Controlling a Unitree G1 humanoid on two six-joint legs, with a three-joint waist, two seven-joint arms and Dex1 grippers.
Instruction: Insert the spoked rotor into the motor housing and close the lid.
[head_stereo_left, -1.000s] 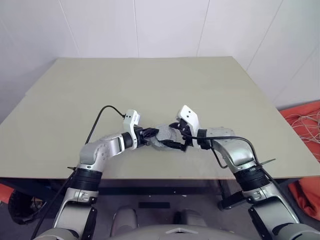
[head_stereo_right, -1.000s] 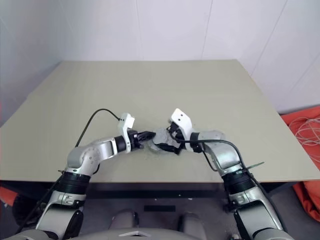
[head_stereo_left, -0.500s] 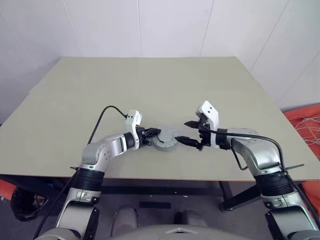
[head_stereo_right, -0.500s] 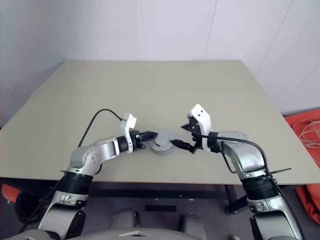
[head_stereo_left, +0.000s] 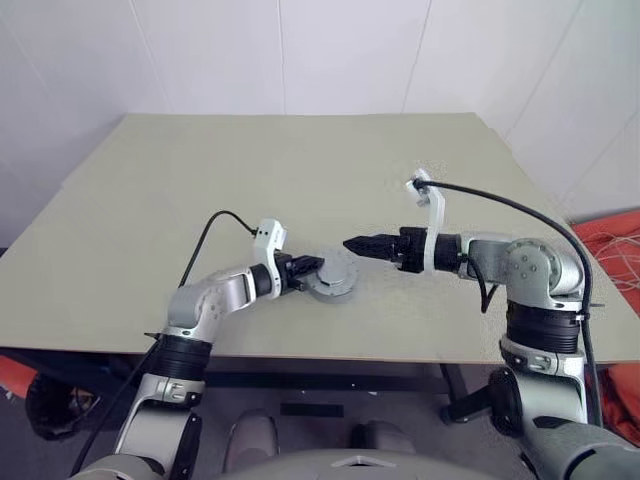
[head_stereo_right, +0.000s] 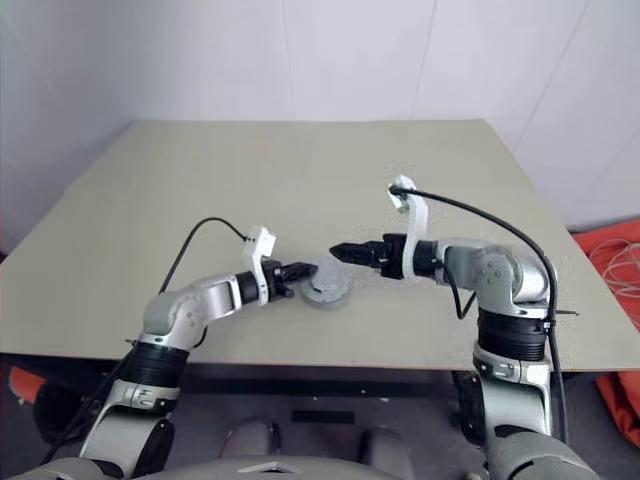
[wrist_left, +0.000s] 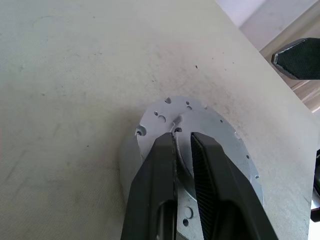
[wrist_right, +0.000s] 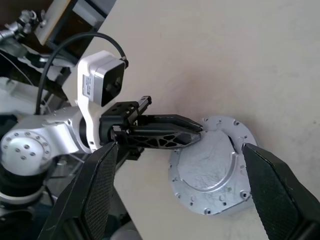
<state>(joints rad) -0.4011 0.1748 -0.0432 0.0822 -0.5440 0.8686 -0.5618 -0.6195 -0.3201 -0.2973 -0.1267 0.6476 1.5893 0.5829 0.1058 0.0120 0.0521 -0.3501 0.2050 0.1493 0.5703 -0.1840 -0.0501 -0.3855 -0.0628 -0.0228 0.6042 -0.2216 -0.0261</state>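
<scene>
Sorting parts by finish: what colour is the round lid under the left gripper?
Light silver-grey bare metal, with small holes round its rim; the lid shows best in the right wrist view.

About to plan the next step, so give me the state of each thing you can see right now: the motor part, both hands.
Motor housing: on the table, flat silver lid on top, looks closed.
Left hand: fingers nearly shut, tips resting on the lid; a grip on it cannot be told.
Right hand: open, empty, held above the table and clear of the housing.
</scene>
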